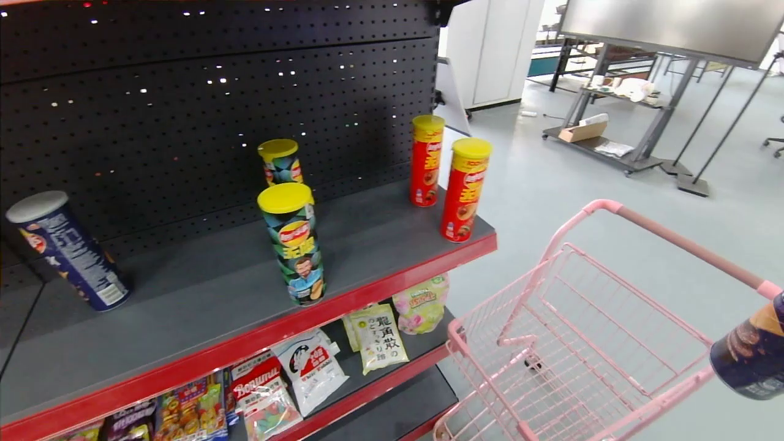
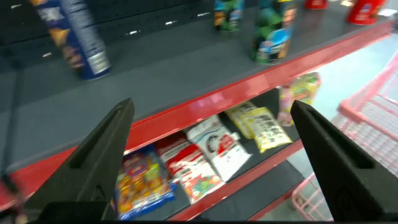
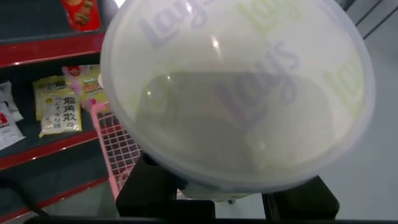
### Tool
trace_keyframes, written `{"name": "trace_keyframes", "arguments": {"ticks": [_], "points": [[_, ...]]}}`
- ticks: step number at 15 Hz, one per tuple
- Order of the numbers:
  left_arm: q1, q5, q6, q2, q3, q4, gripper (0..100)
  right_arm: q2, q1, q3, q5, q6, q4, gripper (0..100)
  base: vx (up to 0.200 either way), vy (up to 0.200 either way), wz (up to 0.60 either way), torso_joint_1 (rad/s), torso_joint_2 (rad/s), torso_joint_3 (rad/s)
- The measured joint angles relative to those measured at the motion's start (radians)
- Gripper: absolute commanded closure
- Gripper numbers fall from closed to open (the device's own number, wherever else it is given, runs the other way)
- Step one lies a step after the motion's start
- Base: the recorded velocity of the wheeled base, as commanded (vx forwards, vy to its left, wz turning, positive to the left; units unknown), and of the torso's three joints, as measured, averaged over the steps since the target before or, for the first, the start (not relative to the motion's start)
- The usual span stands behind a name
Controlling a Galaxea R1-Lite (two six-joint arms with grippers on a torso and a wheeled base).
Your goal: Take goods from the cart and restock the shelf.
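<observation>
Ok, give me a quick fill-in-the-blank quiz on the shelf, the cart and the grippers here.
The grey shelf holds ___ red cans.
The wire cart is coloured ___.
The blue can at the shelf's left end has a ___ lid.
The left gripper, holding nothing, is ___, while the right gripper is shut on a dark can.
Missing words: two, pink, white, open.

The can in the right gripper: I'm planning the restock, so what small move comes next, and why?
Probably carry the dark can, shut in the right gripper, leftward over the pink cart toward the shelf. It hangs by the cart's handle, off the shelf, and bare shelf lies between the blue can and the green can.
</observation>
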State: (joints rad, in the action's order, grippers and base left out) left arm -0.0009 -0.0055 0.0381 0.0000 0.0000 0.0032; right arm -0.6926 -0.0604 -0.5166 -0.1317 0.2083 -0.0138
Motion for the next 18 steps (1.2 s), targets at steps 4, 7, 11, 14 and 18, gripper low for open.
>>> {"name": "trace_keyframes", "arguments": {"ticks": [4,7,11,14,18], "points": [[0.001,0.0,0.0,0.0,0.0,0.0,0,0.014,0.001,0.01,0.0,0.0,0.001,100,0.0,0.0,0.6,-0.001,0.0,0.001],[0.001,-0.001,0.0,0.0,0.0,0.0,0,0.026,0.001,0.024,-0.001,0.0,-0.001,100,0.0,0.0,0.4,0.003,0.0,0.002],[0.001,0.0,-0.001,0.0,0.0,0.0,0,0.082,0.002,0.072,0.0,-0.001,-0.001,100,0.0,0.0,0.0,0.0,0.0,0.0],[0.0,0.001,-0.001,0.0,0.0,0.0,0,0.146,0.0,0.099,0.008,-0.007,-0.005,100,0.0,0.0,0.0,0.0,0.0,0.0],[0.0,0.0,0.0,0.0,0.0,0.0,0,0.19,-0.004,0.117,0.01,-0.009,-0.004,100,0.0,0.15,0.0,-0.001,0.0,0.003]]}}
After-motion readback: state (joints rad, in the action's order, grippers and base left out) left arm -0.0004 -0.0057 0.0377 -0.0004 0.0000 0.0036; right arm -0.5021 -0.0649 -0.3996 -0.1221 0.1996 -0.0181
